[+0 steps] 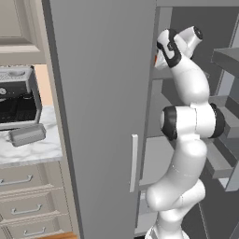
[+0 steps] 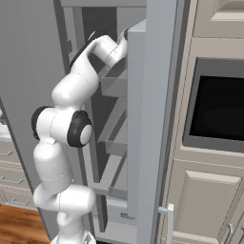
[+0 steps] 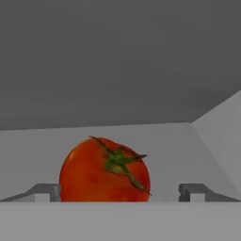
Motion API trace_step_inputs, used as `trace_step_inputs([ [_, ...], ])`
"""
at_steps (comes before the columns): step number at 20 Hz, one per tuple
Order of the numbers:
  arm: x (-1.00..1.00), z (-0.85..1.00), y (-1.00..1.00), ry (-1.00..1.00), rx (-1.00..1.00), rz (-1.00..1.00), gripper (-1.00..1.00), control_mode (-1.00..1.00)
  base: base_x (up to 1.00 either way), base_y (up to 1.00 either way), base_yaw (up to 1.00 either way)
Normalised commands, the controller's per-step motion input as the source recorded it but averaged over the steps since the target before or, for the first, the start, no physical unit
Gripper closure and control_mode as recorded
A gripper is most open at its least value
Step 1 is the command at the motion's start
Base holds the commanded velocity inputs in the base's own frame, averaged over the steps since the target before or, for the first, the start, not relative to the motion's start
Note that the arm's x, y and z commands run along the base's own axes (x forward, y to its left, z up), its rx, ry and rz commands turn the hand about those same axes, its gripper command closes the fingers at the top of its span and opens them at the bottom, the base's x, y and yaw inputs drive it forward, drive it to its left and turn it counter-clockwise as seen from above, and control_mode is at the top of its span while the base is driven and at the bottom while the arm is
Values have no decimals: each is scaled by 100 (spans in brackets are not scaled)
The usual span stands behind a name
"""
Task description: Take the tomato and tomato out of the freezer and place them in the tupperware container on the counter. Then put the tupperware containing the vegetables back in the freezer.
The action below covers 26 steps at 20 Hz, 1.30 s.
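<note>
Arm point(image 1: 186, 140) reaching up+fwd, gripper point(image 3: 120, 193) wide open, tomato betw fingertips.

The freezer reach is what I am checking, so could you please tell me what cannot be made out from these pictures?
- Second tomato: none is visible beside the red tomato in the hand view.
- Tomato's underside: hidden behind the grey band in the hand view's foreground.
- Gripper: in both base views the arm's upper links and the freezer door cover it.
- Tupperware container: left base view, too small to see its inside.

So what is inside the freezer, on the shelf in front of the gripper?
One red tomato with a green stem sits on the grey shelf, between the open gripper fingers. Its lower part is hidden, and a second tomato cannot be seen here.
</note>
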Motion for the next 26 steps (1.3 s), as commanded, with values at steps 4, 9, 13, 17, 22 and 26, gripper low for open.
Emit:
trace_step_inputs([
  [4,24,0,0,0,10,3,-100,-100,0,0,0],
  [9,3,-2,0,1,13,6,-100,-100,0,0,0],
  [13,0,-15,0,5,1,1,-100,-100,0,0,0],
  [17,0,-21,0,2,0,0,-100,-100,0,0,0],
  [22,0,-15,9,5,0,1,-100,-100,0,0,0],
  [26,4,-13,25,5,0,3,-100,-100,0,0,0],
])
